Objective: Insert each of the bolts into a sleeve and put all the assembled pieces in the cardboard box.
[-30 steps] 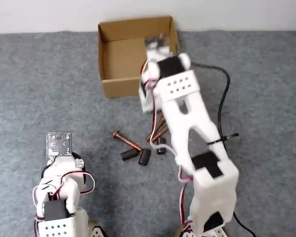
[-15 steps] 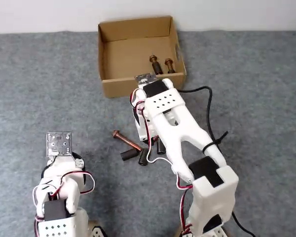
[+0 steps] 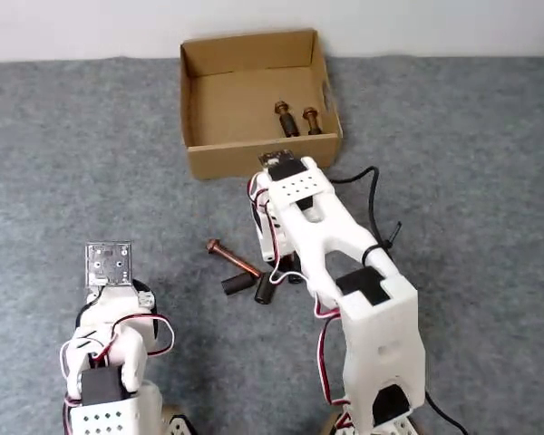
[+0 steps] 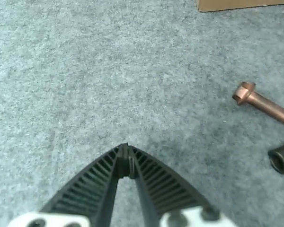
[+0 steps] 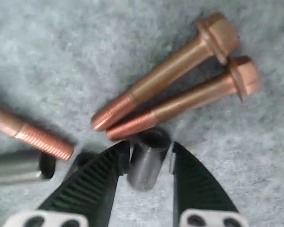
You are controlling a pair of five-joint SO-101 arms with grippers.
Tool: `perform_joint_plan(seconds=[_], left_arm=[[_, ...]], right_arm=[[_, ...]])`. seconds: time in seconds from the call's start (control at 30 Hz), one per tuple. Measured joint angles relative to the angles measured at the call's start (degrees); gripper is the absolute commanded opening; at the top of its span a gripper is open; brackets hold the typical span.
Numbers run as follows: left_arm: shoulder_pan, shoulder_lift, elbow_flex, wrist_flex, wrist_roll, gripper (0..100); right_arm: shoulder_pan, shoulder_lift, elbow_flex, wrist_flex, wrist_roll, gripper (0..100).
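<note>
My right gripper [image 5: 149, 146] is open low over the carpet, its jaws standing on either side of a dark sleeve [image 5: 146, 161] and very close to it. Two copper bolts [image 5: 165, 71] [image 5: 184, 101] lie side by side just beyond that sleeve. A third bolt [image 3: 234, 258] and two more sleeves [image 3: 238, 285] [image 3: 265, 290] lie beside the right arm. The cardboard box [image 3: 204, 100] holds two assembled pieces [image 3: 286, 118] [image 3: 311, 118]. My left gripper [image 4: 125, 152] is shut and empty over bare carpet, with the bolt [image 4: 262, 101] and a sleeve [image 4: 283, 158] off to its side.
Grey carpet covers the table. The right arm's black cable [image 3: 372, 195] loops beside the box. The left arm [image 3: 109, 272] stays at the near left, away from the pile.
The right arm has drawn back from over the box and come down onto the pile, so the two assembled pieces in the box now show. The left arm has not moved.
</note>
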Motion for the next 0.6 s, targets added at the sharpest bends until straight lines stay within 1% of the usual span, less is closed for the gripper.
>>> perform_joint_plan(seconds=[0.07,0.23,0.3,0.43,0.6], left_arm=[[0.00,0.00,0.00,0.00,0.00,1],[0.00,0.00,0.00,0.00,0.00,1],[0.00,0.00,0.00,0.00,0.00,1],[0.00,0.00,0.00,0.00,0.00,1],[0.00,0.00,0.00,0.00,0.00,1]], right_arm=[[0.26,1.05,-0.09,-0.35,0.00,0.7],[0.44,2.20,-1.14,0.88,-0.09,0.9],[0.44,2.20,-1.49,1.76,-1.23,0.9],[-0.09,-0.44,-0.62,5.19,-2.29,0.9],[0.00,-8.70,-0.62,11.25,-3.87,0.9]])
